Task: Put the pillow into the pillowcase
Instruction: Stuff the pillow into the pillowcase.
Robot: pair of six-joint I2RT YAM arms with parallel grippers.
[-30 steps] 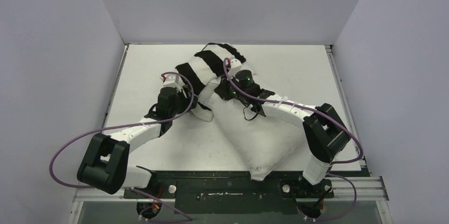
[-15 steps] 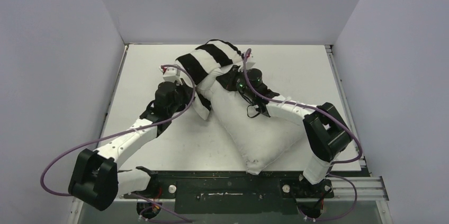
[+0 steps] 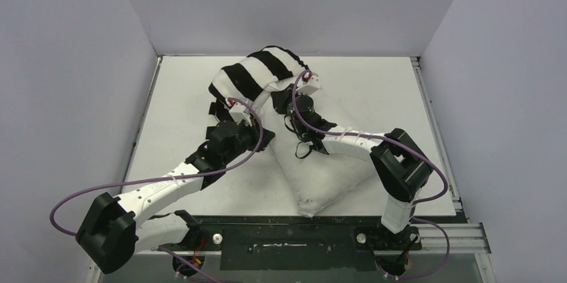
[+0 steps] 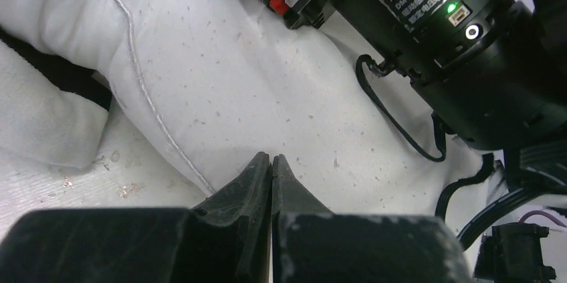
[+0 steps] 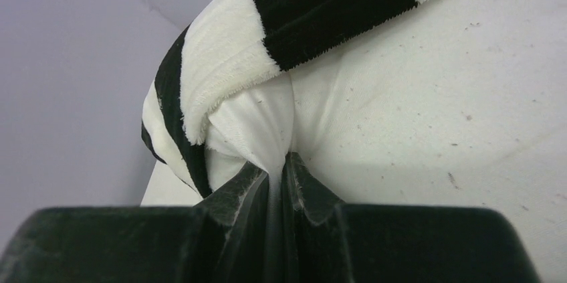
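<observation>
The off-white pillow (image 3: 321,169) lies slanted across the table, its near corner by the front edge. The black-and-white striped pillowcase (image 3: 257,72) covers its far end. My left gripper (image 3: 269,137) is shut with nothing between its fingers. Its tips (image 4: 271,158) rest against the pillow's (image 4: 267,82) left side, beside a seam. My right gripper (image 3: 294,87) sits on top of the pillow at the pillowcase's opening. In the right wrist view that gripper (image 5: 275,162) is shut on a pinch of white cloth just under the striped hem of the pillowcase (image 5: 321,2), with the pillow (image 5: 434,96) alongside.
The white table (image 3: 174,96) is boxed in by grey walls on the left, back and right. A metal rail (image 3: 441,233) runs along the near edge by the arm bases. The right arm's black wrist motor (image 4: 455,42) and its cable sit close above my left gripper.
My left gripper has shut and moved from left of the pillowcase to the pillow's left side. The pillowcase has shifted a little left and back with the pillow. The pillow has shifted left.
</observation>
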